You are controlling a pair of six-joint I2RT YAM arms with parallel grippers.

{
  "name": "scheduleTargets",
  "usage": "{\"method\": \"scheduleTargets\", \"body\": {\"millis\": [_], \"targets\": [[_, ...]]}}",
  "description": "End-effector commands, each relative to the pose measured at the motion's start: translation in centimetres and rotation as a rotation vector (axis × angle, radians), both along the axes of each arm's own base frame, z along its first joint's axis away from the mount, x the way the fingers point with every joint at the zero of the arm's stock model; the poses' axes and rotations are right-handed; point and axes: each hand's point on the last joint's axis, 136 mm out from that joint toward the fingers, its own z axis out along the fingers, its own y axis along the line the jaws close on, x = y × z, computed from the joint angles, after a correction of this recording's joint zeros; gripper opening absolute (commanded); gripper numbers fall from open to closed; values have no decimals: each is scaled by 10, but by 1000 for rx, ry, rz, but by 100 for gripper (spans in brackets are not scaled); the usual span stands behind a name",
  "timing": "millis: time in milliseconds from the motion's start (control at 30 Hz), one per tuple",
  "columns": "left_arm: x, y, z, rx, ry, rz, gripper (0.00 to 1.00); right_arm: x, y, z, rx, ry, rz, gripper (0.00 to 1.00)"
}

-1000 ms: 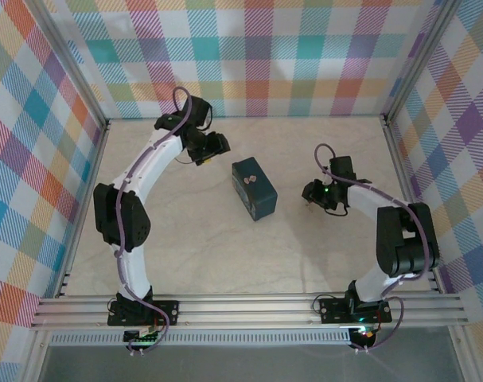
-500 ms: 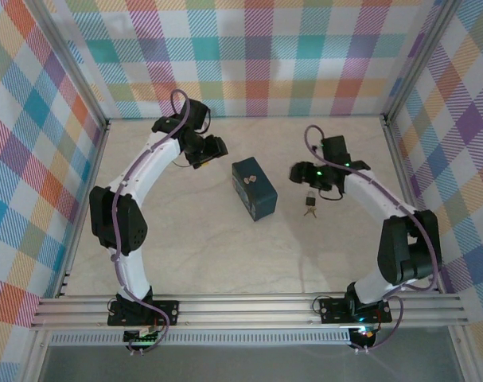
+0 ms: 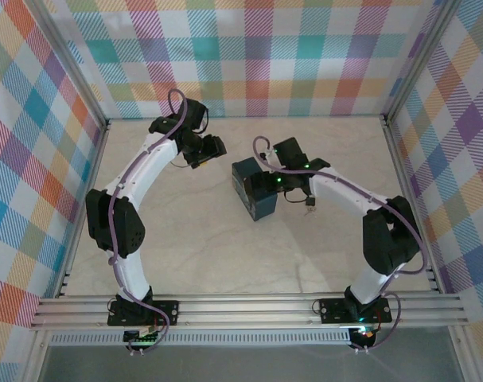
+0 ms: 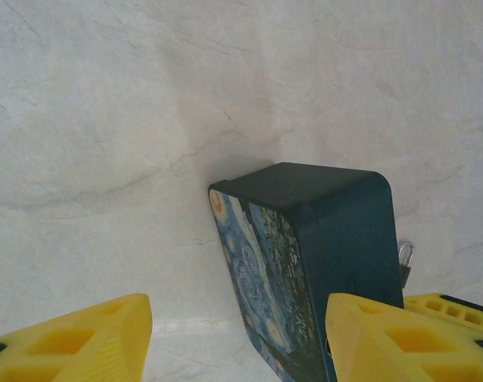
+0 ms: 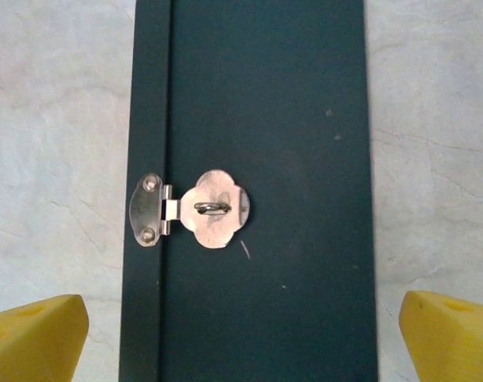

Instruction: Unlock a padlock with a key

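Though the padlock (image 3: 310, 204) lies on the table (image 3: 185, 255) just right of the tin (image 3: 255, 205), the top view gives it as a small dark speck tucked against the right forearm. Its body and shackle blur together, and the key cannot be told apart from it. From the left wrist a small silvery loop (image 4: 406, 255) peeks past the tin's (image 4: 336, 239) right edge; what it belongs to is unclear. The right wrist view cuts the tin (image 5: 305, 119) off at top and bottom, with its hasp (image 5: 197, 208) left of centre.

The right arm reaches from the lower right up and left, its gripper (image 3: 263, 181) over the tin's middle and hiding part of the lid. Seen from its wrist, that gripper (image 5: 243, 306) points down at a slant, its fingers (image 5: 34, 334) spread wide in the lower corners, one on each side of the tin and clear of it — nothing held.

The left arm arcs up the left side, its gripper (image 3: 212, 151) near the back wall (image 3: 257, 56) and close to the tin. From its wrist, the gripper (image 4: 239, 306) has fingers (image 4: 74, 342) apart with nothing between them.

The tin stands mid-table, well off every wall — bare surface lies at lower left and lower centre.
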Motion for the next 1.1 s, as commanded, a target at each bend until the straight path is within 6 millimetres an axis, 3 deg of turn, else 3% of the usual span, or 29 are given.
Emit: {"method": "scheduleTargets", "body": {"millis": [0,233,400,533,600,733,900,1067], "targets": [[-5,6,17,1,-24,-6,60,-3,-2,-6,-122,-27,41,100],[-7,9,22,10,-36,-6,60,-11,-2,-33,-187,37,12,95],[-8,12,24,22,-39,-9,60,-17,24,-5,74,81,7,85],[-8,12,24,12,-35,-6,60,-12,40,15,306,146,-50,85],[-9,12,26,6,-39,-7,60,-6,39,16,386,183,-96,85],[-10,12,29,3,-44,-6,60,17,24,3,483,220,-221,86],[-11,12,33,-1,-54,-7,60,55,-7,-30,575,243,-399,86],[-11,11,38,-8,-64,-9,60,100,-20,-37,606,151,-474,88]]}}
